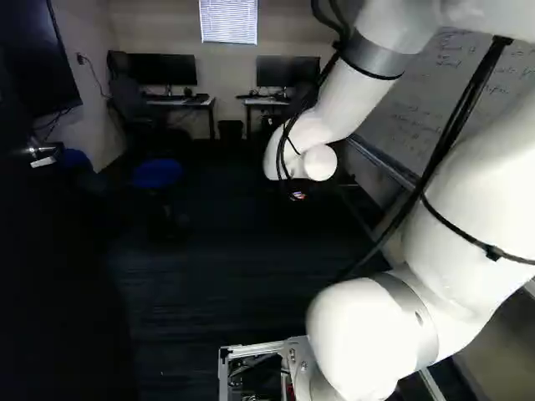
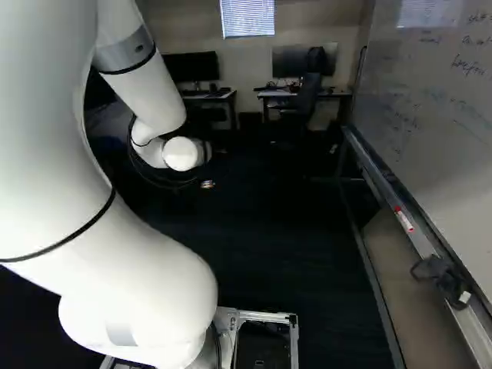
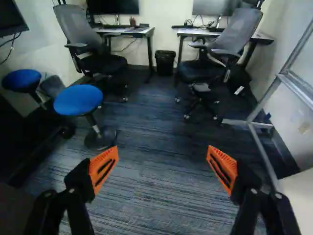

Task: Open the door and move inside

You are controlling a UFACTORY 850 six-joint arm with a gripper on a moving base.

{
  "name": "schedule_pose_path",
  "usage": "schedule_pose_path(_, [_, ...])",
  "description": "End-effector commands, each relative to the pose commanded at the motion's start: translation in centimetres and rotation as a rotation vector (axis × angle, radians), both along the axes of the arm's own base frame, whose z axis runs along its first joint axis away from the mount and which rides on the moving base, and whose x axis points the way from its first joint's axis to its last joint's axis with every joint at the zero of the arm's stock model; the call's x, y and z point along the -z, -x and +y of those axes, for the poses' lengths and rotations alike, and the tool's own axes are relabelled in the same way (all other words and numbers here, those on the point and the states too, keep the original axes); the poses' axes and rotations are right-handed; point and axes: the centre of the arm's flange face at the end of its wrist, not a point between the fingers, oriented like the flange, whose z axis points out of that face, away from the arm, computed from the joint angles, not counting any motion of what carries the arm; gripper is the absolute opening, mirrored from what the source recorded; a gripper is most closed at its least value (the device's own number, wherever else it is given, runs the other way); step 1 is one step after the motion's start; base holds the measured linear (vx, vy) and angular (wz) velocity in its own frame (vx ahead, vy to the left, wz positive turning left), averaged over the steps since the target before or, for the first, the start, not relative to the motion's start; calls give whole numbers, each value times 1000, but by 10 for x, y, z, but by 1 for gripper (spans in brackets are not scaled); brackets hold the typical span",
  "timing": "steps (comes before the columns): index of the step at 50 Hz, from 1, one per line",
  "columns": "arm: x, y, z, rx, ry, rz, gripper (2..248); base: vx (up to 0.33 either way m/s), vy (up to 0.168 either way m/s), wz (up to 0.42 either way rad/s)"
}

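With 12 o'clock straight ahead of the base, the door (image 1: 63,276) seems to be the dark panel close by at 9 to 10 o'clock, its metal handle (image 1: 37,154) showing at the edge of the left base view. It looks swung well back, so I judge the opening part done: the room lies in view past the arm (image 1: 338,100), with desks (image 3: 122,31) at 12, blue stools (image 3: 78,100) at 11 and the whiteboard (image 2: 434,100) from 1 to 3.

The jaws stand wide apart over the carpet (image 3: 161,191), orange pads (image 3: 103,167) facing each other, with nothing held; the handle is well away from them. The arm reaches out toward 12, into the room.

What is left seems to be driving in. How much of the base is through the doorway I cannot tell, as neither its rear nor the door's frame shows. The next move likely calls for rolling toward 12, minding the door at 9 and the whiteboard's ledge (image 2: 384,201) at 2.
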Motion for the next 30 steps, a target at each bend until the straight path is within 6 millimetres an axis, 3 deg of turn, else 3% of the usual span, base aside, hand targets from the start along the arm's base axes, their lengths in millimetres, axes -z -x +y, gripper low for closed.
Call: schedule_pose_path(30, [0, 0, 0, 0, 0, 0, 247, 322, 13, -22])
